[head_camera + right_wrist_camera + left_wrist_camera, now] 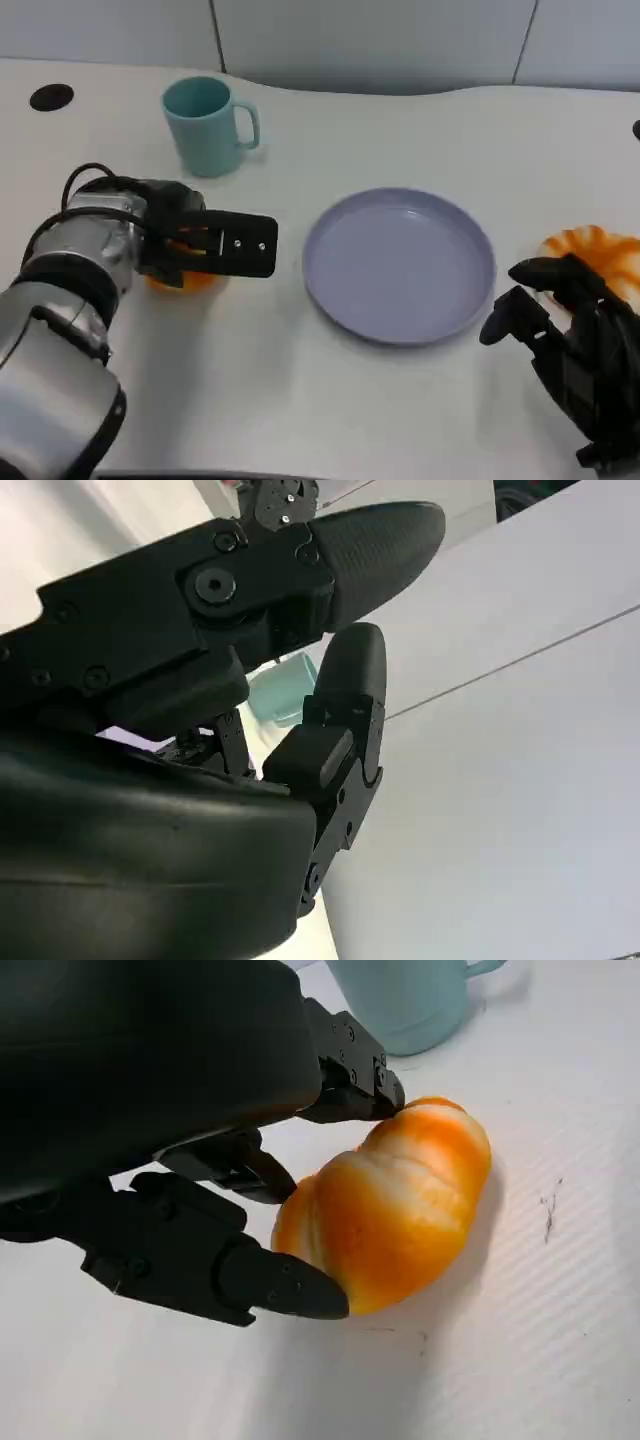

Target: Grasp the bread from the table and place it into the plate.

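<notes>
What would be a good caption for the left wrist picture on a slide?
The robot's left hand closes its black fingers around an orange bread roll lying on the white table, beside a teal mug.

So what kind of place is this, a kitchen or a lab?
Probably a lab test bench: a bare white table with a cable hole, and just a mug, plate and bread laid out.

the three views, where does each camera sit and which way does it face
Head view: high on the robot, looking down at the white table, round lilac plate and teal mug; only the left silver forearm shows, the left hand over an orange-and-white bread roll, the right hand near a second orange roll.
Left wrist view: behind the left hand, facing the bread roll between its fingers.
Right wrist view: behind the right hand, tilted toward the wall.
Shared: the teal mug.
</notes>
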`<state>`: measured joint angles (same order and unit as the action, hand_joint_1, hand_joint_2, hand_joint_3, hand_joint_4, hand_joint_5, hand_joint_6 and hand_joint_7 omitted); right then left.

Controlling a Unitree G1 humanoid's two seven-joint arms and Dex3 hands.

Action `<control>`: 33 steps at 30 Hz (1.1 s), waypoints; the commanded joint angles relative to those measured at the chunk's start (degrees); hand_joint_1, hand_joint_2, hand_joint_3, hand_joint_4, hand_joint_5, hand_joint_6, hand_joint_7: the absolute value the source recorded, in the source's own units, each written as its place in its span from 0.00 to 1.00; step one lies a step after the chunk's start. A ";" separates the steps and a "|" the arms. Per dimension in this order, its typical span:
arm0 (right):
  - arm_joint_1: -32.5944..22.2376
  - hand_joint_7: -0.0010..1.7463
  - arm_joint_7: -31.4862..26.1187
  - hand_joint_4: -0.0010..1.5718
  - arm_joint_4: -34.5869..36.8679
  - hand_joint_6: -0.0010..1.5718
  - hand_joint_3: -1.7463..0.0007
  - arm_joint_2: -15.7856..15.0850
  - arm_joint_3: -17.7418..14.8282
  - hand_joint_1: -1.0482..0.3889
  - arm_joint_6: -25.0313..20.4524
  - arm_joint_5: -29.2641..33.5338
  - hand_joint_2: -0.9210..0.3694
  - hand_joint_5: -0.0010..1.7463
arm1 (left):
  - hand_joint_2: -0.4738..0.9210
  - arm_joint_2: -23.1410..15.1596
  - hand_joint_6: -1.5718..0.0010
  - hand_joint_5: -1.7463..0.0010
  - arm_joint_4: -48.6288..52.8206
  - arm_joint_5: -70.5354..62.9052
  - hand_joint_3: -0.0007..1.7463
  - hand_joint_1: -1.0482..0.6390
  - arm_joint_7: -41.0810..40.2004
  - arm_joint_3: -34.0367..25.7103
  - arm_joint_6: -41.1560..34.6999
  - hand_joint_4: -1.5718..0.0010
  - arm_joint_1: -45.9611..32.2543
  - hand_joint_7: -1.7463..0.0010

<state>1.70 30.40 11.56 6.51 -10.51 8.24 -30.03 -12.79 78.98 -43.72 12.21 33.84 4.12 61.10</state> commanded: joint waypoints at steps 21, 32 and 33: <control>0.42 0.48 -0.26 0.39 -0.05 0.52 0.92 -0.50 -0.45 0.34 0.42 -0.09 0.00 0.98 | 1.00 -1.30 0.51 0.98 0.11 1.03 0.05 0.42 -0.53 -1.85 2.17 0.52 0.43 0.99; 1.80 0.48 -1.47 0.38 0.68 0.51 0.93 -0.44 -1.01 0.34 0.34 -0.10 0.00 0.97 | 1.00 -2.01 0.65 0.15 -0.09 1.37 0.04 0.53 -1.95 -2.56 3.58 0.75 3.11 0.51; 1.91 0.48 -1.49 0.38 0.87 0.51 0.92 -0.50 -1.06 0.34 0.53 -0.03 0.00 0.97 | 1.00 -1.91 0.59 0.15 -0.10 1.39 0.05 0.52 -1.97 -2.59 3.62 0.75 3.13 0.59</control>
<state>2.90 29.36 12.09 6.45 -10.95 8.23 -29.87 -14.03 79.00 -42.56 10.79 31.48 7.74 62.30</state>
